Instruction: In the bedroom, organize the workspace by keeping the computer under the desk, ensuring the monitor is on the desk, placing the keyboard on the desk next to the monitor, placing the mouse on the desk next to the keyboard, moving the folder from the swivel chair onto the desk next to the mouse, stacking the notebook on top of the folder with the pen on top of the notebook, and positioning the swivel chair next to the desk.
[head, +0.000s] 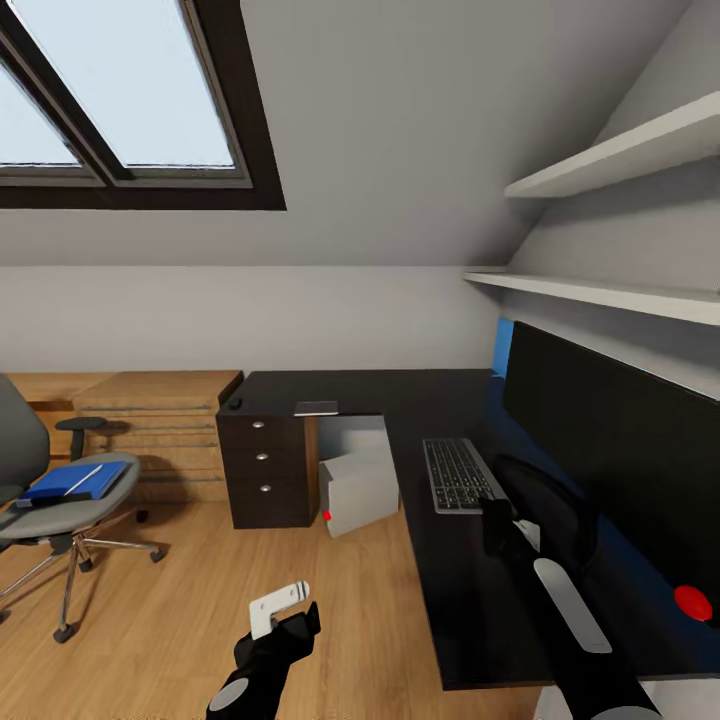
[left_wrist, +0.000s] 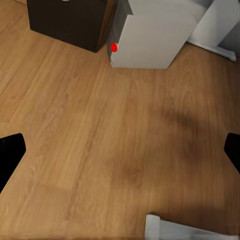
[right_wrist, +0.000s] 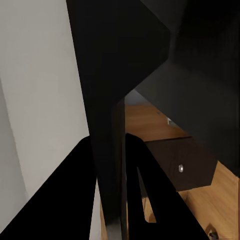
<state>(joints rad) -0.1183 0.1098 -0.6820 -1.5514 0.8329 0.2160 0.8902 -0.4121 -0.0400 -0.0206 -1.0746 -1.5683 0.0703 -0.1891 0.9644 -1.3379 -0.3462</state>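
Step in hand, by the look of it: settling the keyboard on the table (head: 440, 600). Right gripper (head: 497, 522) reached in low at the keyboard's near end, in front of the screen's stand. In the right wrist view, right fingers (right_wrist: 65, 200) set one on each side of a thin dark panel, apparently the keyboard's edge, and seemingly pinching it. Contact hard to confirm in that much black.

To do this well: keep the pinch firm and low, and move slowly. Slide rather than lift, since a wide thin keyboard held by one end will probably want to twist. Keep the keyboard flat on the table, well in from the front edge. Use the strip in front of the screen for it, and avoid sweeping the forearm across the keys.

Left gripper (head: 285, 612) out over the wooden floor (left_wrist: 100, 130), fingers (left_wrist: 10, 155) spread wide and holding nothing, pointed toward the computer (left_wrist: 150, 42), which already sits under the table.

Still to come, judging from how things lie:
- Mouse (head: 235, 404) at the table's far left corner above the drawers, well apart from the keyboard.
- Notebook (head: 316, 408) at the table's edge near it.
- Folder (head: 78, 482), with the pen (head: 83, 479) lying on it, on the swivel chair (head: 45, 505), well apart from the table.
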